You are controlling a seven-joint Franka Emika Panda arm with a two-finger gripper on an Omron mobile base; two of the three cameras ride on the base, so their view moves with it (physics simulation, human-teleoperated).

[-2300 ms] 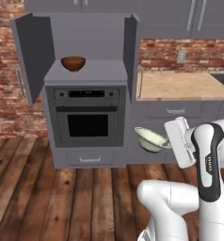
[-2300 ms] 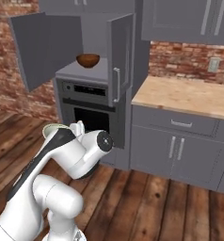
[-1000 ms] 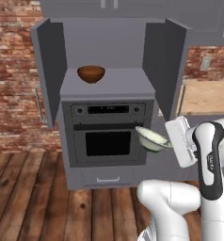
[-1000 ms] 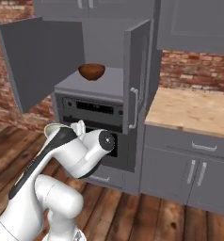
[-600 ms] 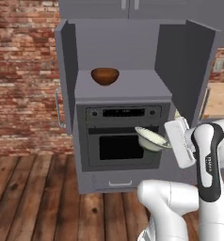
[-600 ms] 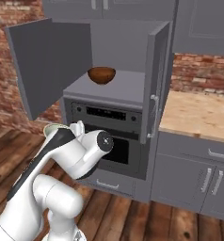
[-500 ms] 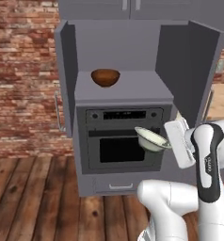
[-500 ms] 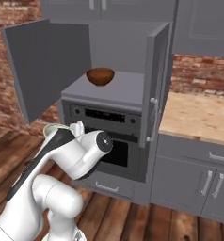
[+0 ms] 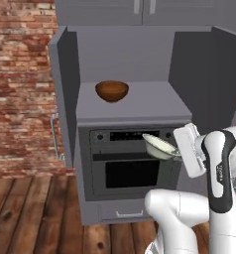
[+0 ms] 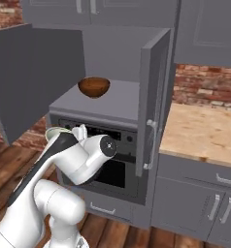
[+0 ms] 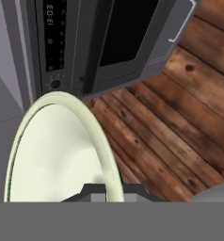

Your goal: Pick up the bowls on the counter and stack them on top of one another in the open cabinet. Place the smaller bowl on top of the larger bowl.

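Grey cabinetry and red brick fill the room ahead of the arm. Its tool (image 9: 175, 149) is clamped on the rim of the smaller bowl (image 9: 158, 146), carried at oven height. Above and ahead of the tool, the larger bowl (image 9: 111, 91) already sits on the shelf of the open cabinet (image 9: 140, 106), so half the job looks done; what remains is lifting the pale bowl up and nesting it inside. Off to the tool's right, the right base view shows the counter (image 10: 205, 131). Close up, the hand view gives the bowl's cream inside and the wooden floor (image 11: 180, 122) below.
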